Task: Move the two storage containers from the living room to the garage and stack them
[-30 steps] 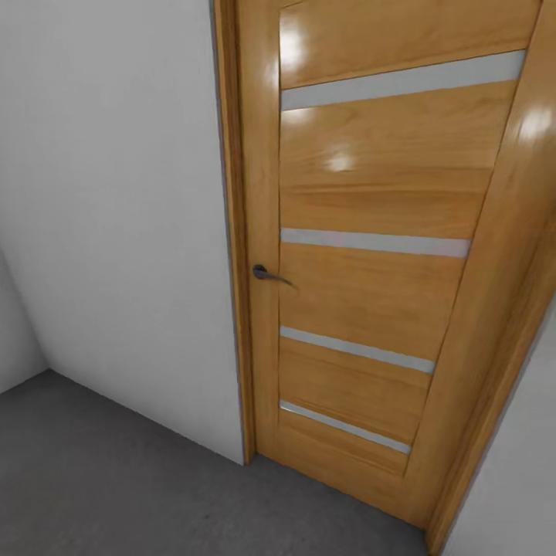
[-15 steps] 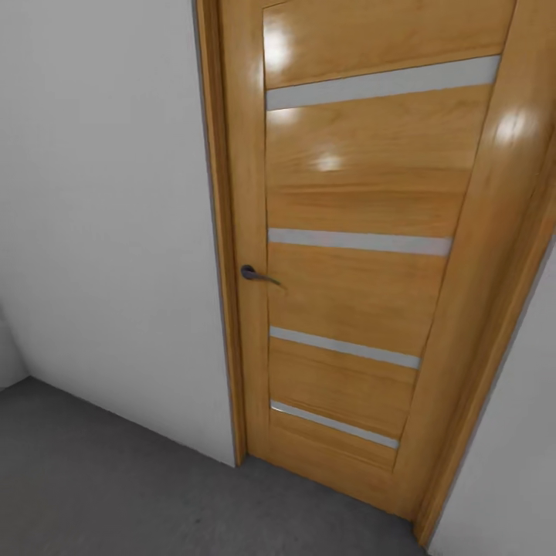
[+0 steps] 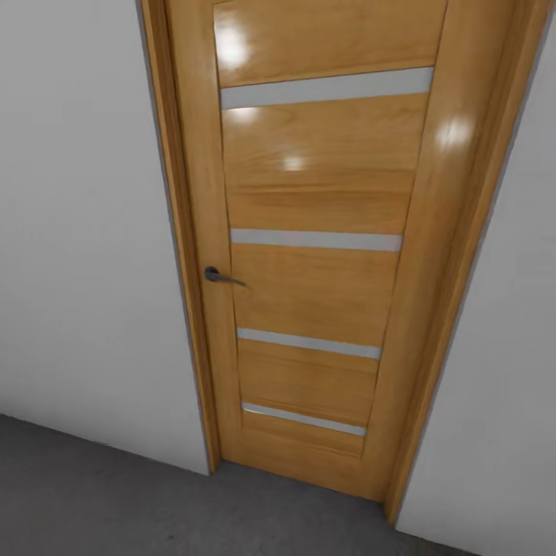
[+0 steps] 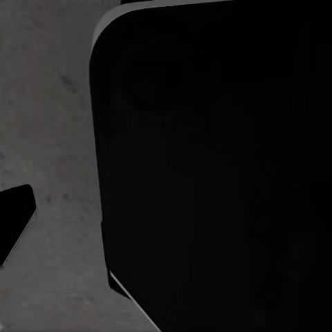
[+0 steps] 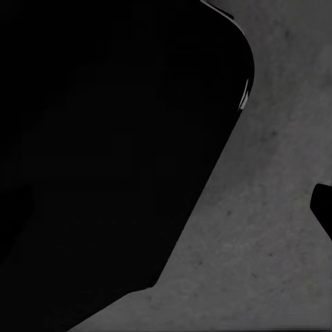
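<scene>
grippers: state could not be told; both wrist views showed a large black rounded body [image 4: 214, 166] [image 5: 104, 152] over mottled dark grey floor [image 4: 48, 124] [image 5: 277, 228], with a small dark tip [image 4: 14, 221] beside it at the left wrist. door [image 3: 309, 255]: orange wood, shut, four pale horizontal stripes, dark lever handle [image 3: 220, 276] on its frame side. walls [image 3: 77, 232]: plain grey-white, either side of door. floor met door's foot [image 3: 116, 502]. storage containers: whereabouts could not be told.
</scene>
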### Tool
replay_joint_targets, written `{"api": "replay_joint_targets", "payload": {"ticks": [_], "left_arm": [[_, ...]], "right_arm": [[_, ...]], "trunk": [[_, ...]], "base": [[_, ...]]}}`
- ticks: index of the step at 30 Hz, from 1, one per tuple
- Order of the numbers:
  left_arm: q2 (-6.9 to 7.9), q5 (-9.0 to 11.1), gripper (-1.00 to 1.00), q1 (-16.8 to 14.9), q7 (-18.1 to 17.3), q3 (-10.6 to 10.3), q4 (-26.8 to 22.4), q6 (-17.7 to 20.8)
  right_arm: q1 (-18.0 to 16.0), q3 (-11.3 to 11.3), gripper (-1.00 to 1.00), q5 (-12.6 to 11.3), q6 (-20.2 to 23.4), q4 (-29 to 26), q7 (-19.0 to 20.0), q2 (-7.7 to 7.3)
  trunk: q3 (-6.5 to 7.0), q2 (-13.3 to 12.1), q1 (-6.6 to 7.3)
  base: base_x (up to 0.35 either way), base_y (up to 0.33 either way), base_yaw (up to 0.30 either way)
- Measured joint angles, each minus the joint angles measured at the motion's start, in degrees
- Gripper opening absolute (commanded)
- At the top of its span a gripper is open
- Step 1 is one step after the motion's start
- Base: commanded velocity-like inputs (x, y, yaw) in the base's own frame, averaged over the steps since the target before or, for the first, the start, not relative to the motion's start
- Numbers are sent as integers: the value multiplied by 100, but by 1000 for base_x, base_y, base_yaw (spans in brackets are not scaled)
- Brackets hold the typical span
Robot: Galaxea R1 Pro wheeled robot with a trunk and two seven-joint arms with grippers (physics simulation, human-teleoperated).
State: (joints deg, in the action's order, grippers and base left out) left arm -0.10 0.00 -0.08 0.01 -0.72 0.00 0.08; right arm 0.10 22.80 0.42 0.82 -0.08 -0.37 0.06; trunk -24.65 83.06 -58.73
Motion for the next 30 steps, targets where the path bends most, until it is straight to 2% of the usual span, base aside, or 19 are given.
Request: {"api": "replay_joint_targets", "payload": {"ticks": [4,10,24,30], "left_arm": [[-2,0,100,0,-7,0,0,2],[1,0,100,0,-9,14,0,7],[2,0,100,0,-4,43,0,8],[2,0,100,0,3,53,0,8]], "right_arm": [[0,7,100,-11,-2,0,4,1],[0,9,100,-20,-4,0,10,-1],[-1,9,100,-33,-13,1,17,1],[-1,6,100,-34,-25,0,22,2]], "trunk": [[0,0,1],[0,0,3],[-1,0,4],[-1,0,2]], "base": [[44,31,-283],[219,198,-220],[292,189,-15],[187,48,0]]}}
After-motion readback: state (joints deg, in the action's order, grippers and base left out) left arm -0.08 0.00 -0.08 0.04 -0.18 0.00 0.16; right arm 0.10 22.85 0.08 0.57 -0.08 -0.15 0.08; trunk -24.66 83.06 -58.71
